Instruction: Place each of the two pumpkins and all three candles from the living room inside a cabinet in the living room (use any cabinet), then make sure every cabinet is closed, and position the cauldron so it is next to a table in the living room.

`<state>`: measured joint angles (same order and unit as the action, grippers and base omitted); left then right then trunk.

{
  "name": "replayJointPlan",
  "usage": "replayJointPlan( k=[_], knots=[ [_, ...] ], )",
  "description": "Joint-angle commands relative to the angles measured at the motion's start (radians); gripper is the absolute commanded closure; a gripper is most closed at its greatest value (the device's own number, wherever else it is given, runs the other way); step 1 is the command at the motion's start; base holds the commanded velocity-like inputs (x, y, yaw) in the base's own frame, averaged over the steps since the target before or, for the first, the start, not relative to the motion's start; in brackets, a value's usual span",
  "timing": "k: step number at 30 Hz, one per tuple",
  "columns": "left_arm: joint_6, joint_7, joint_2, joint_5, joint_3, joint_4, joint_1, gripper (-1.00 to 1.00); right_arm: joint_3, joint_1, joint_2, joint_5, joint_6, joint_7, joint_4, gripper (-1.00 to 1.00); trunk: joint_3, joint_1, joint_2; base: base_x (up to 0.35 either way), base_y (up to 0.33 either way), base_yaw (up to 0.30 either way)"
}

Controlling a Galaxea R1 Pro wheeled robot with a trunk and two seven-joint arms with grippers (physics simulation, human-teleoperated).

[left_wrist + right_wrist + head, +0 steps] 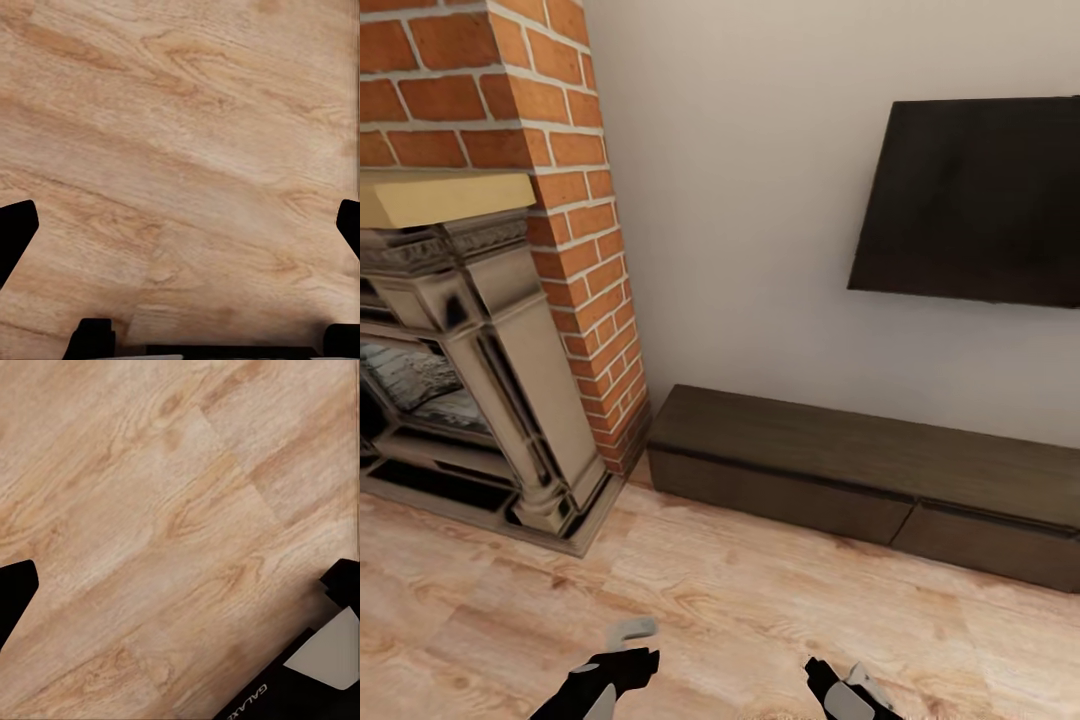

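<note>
Both arms hung low at frame bottom; left gripper [180,232] and right gripper [180,585] spread apart, empty. Cabinet [860,470] fronts flush, cut off right.

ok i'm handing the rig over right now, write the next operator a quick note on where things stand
Left gripper: open, holding nothing, above bare wood floor.
Right gripper: open, holding nothing, also over the floor.
Cabinet: the long low dark unit under the wall screen, right of the brick fireplace. Its fronts look shut.
Nothing is in hand, and these views do not tell whether anything is stowed yet.
Left: find the two pumpkins, three candles and the cauldron, stow pumpkins and candles in the cabinet, close it, set the cauldron next to a table.
</note>
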<state>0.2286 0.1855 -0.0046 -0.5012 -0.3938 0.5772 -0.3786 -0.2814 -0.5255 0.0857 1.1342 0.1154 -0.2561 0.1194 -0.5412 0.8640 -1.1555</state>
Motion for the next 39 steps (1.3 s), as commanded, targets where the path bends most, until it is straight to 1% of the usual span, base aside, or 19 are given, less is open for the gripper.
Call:
replayJointPlan(
  k=[1, 13, 17, 29, 33, 39],
  knots=[
    [0.003, 0.010, 0.002, -0.011, -0.006, 0.003, 0.000, -1.00, -0.008, -0.001, 0.000, 0.010, 0.006, -0.005, 0.000, -1.00, -0.001, 0.000, -0.001, 0.000, 0.000, -0.265],
    [0.006, 0.011, 0.007, -0.011, 0.001, 0.001, 0.000, -1.00, -0.009, -0.001, 0.000, 0.010, 0.010, -0.006, -0.001, -1.00, -0.006, 0.000, -0.001, 0.003, 0.000, -0.265],
    [0.006, 0.011, 0.004, -0.011, 0.001, 0.001, 0.000, -1.00, -0.009, -0.001, 0.000, 0.010, 0.010, -0.006, -0.001, -1.00, -0.007, 0.000, -0.001, 0.113, 0.000, -0.265],
    [0.006, 0.011, 0.005, -0.010, 0.001, 0.000, 0.000, -1.00, -0.009, -0.001, 0.002, 0.010, 0.013, -0.005, 0.001, -1.00, -0.012, 0.000, -0.001, 0.294, 0.000, -0.246],
    [0.006, 0.011, 0.005, -0.011, 0.001, 0.000, 0.000, -1.00, -0.010, -0.001, 0.002, 0.009, 0.013, 0.000, 0.004, -1.00, -0.013, 0.000, -0.001, 0.320, 0.013, -0.057],
    [0.006, 0.011, 0.007, -0.010, 0.001, 0.000, 0.000, -1.00, -0.021, -0.001, 0.001, -0.009, 0.030, 0.006, 0.012, -1.00, -0.014, 0.000, -0.001, 0.299, 0.129, -0.007]
  ],
)
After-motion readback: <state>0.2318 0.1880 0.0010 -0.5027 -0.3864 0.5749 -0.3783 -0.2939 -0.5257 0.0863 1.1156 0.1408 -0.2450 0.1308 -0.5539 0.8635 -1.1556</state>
